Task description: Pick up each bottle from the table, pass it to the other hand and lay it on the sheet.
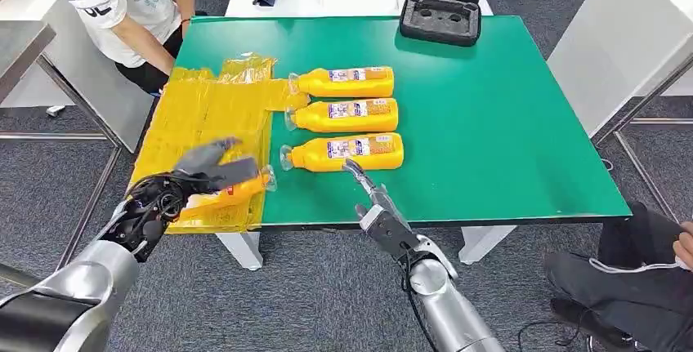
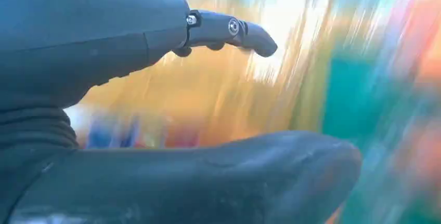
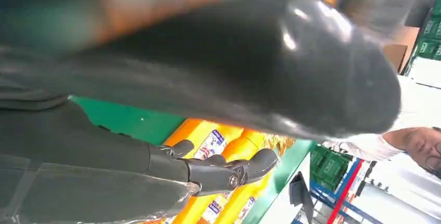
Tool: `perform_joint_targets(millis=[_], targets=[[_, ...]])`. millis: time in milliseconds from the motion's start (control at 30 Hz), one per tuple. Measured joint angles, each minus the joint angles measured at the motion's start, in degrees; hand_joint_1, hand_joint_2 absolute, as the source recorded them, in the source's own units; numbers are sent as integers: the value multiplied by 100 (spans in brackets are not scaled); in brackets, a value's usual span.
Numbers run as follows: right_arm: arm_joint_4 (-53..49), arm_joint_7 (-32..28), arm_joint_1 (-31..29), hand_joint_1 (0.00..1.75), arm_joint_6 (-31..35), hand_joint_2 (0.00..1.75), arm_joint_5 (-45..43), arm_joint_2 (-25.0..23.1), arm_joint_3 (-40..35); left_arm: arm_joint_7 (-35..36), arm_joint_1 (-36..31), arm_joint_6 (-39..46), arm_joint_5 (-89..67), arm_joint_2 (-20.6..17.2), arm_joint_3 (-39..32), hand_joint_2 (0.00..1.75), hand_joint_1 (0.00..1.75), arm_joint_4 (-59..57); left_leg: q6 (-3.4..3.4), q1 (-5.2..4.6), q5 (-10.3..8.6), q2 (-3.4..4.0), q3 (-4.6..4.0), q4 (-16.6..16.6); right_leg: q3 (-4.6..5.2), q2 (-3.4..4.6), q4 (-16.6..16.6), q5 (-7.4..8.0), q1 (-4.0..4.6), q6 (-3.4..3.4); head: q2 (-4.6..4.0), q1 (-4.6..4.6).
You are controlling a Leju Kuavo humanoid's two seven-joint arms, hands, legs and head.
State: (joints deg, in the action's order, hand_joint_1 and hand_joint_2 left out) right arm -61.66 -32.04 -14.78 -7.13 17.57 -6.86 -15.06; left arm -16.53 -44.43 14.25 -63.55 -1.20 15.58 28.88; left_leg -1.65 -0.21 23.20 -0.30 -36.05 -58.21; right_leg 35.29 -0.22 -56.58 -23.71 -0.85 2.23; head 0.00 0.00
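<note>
A yellow plastic sheet [image 1: 204, 107] covers the left part of the green table [image 1: 507, 123]. One orange bottle [image 1: 239, 192] lies on the sheet's near edge, its cap pointing right. My left hand [image 1: 203, 174] hovers just over it, blurred. In the left wrist view its fingers [image 2: 229, 29] and thumb are spread with only smeared colour between them. Three more orange bottles lie side by side on the table: far [image 1: 343, 82], middle [image 1: 347, 115], near [image 1: 347, 153]. My right hand [image 1: 372, 201] is open, fingertips just short of the near bottle [image 3: 218, 141].
A black open case [image 1: 441, 5] stands at the table's far edge. A person in a white shirt [image 1: 131, 1] stands beyond the far left corner, and another person [image 1: 637, 278] sits low at the right. The table's right half is bare green.
</note>
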Motion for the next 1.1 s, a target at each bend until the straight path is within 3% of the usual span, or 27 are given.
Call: perform_joint_targets(millis=[167, 267, 367, 533, 567, 600, 800, 1100], targets=[[-33, 44, 21, 0, -9, 0, -46, -48, -2, -851, 156, 1683, 938, 157, -415, 0, 0, 849, 0, -1, 1, 2, -1, 0, 0, 1, 0, 0, -2, 0, 0, -2], [-2, 0, 20, 0, 4, 0, -138, -50, -9, -1289, 252, 2243, 1519, 236, -588, 0, 0, 1145, -1, -2, 1, 2, -1, 0, -1, 1, 1, 0, -2, 0, 0, -4], [55, -83, 35, 0, 101, 0, -181, -50, -24, -1687, 350, 2468, 2230, 326, -756, 0, 0, 1322, 0, -2, 1, 2, 0, 0, 0, 1, 1, 0, -1, 0, 0, -4], [68, -52, 25, 0, 324, 0, -164, -15, -35, -2183, 559, 2109, 3742, 444, -992, 0, 0, 1538, 0, 0, 1, 1, 0, 0, -1, 1, 1, 0, 1, 0, 0, -4], [68, -35, 16, 0, 361, 175, -151, 7, -35, -2229, 611, 2081, 3897, 461, -1007, 0, 0, 1587, 0, 0, 1, 2, 0, 0, -1, 1, 1, 0, 0, 0, 0, -4], [68, -31, 3, 0, 376, 175, -142, 24, -35, -2253, 652, 2048, 3953, 474, -1029, 175, 0, 1619, 0, 0, 1, 2, 0, 0, -1, 1, 1, 0, 0, 0, 0, -2], [68, 273, -195, 0, 663, 175, 175, 153, -68, -2340, 858, 1731, 4535, 540, -1073, 175, 0, 1869, 0, -4, 1, 1, -1, 0, -1, 1, 1, 0, -5, 0, 0, -4], [834, 667, -1657, 0, 828, 175, 560, 558, -68, -2364, 1507, 1644, 5383, 603, -868, 175, 0, 2701, -7, -6, -5, 3, -1, -1, -1, 1, 1, 3, -7, 2, 0, -2]])
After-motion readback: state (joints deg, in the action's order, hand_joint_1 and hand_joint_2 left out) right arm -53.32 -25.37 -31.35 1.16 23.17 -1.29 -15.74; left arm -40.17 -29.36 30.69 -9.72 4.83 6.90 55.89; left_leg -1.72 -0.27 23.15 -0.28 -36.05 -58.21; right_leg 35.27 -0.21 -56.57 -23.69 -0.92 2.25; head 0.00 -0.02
